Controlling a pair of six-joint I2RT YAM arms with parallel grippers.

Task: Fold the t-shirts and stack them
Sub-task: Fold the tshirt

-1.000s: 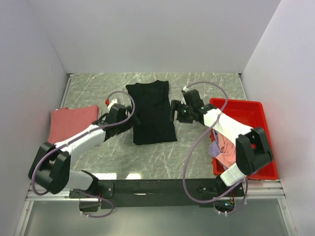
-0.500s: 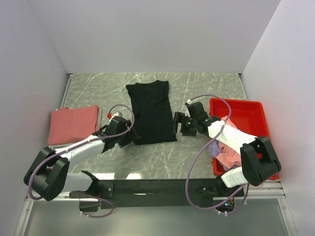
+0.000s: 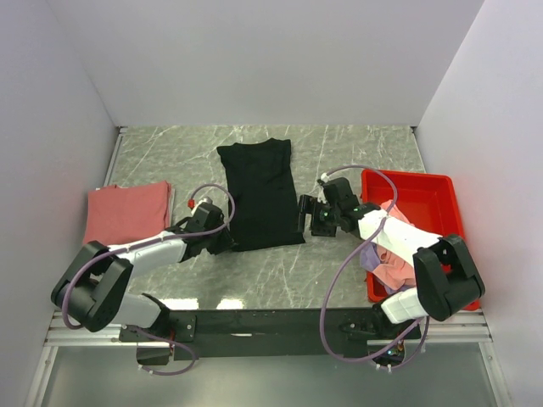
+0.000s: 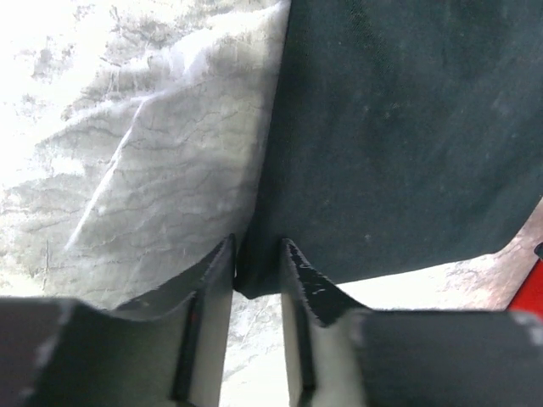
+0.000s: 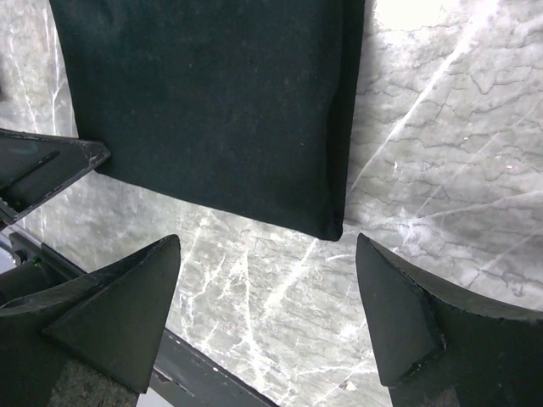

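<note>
Two grippers work at the near end of the black shirt (image 3: 259, 191), which lies on the table (image 3: 356, 153) near its middle, folded into a long strip running away from the arms.

The left gripper (image 3: 222, 242) is low at the strip's near left corner. In the left wrist view its jaws stand narrow, and the corner of the black shirt (image 4: 399, 127) pokes between the two fingers (image 4: 212, 288) of the left gripper (image 4: 257, 254). Pale table shows in the slit below the corner. I cannot tell whether the cloth is pinched.

The right gripper (image 3: 307, 216) is just beside the near right corner. In its wrist view the right gripper (image 5: 267, 280) has its jaws spread wide. The corner of the black shirt (image 5: 204, 102) lies flat ahead of the gap, clear of both fingers.

A red shirt (image 3: 127, 214) lies folded flat at the table's left edge, well apart from the black one. At the right stands a bin (image 3: 407, 176), and a pink shirt (image 3: 390, 267) and a lavender shirt (image 3: 369, 254) lie crumpled in it, partly hidden behind the right arm.
</note>
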